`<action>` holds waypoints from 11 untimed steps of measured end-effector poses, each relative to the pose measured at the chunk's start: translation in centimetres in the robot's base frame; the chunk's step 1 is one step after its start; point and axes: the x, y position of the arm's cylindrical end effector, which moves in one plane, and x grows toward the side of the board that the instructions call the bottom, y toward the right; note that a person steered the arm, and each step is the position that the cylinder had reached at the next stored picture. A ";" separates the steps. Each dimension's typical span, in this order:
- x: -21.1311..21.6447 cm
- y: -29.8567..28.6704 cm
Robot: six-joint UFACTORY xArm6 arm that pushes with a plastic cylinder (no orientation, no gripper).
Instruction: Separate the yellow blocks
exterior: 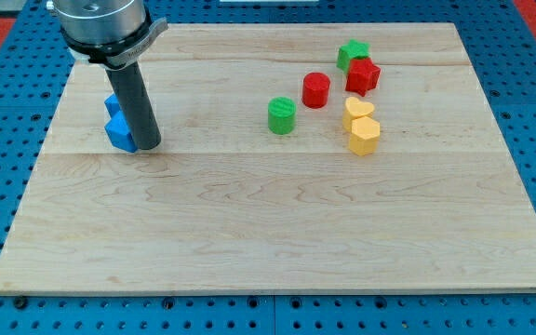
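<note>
Near the desk (249, 233) left edge: tip (150, 147) touching blue blocks (118, 129); no grasping tool, only a rod. Centre-right: green cylinder (281, 115), red cylinder (316, 89). Toward the top right corner: two yellow blocks (362, 126) touching, below green star (351, 53) and red star (363, 75).

Taking the two touching yellow blocks (362, 126) as landmark: the red star (363, 75) and green star (352, 53) crowd just above them, the red cylinder (316, 89) stands up-left, and the green cylinder (282, 115) stands to their left. Bare board (277, 223) lies below and to their right. My tip (147, 146) sits far to their left, against the blue blocks (119, 126).
</note>
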 end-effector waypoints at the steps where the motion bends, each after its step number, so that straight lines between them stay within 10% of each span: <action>1: 0.0 0.0; 5: -9.0 14.7; 8: -6.8 29.0; 11: -1.7 21.7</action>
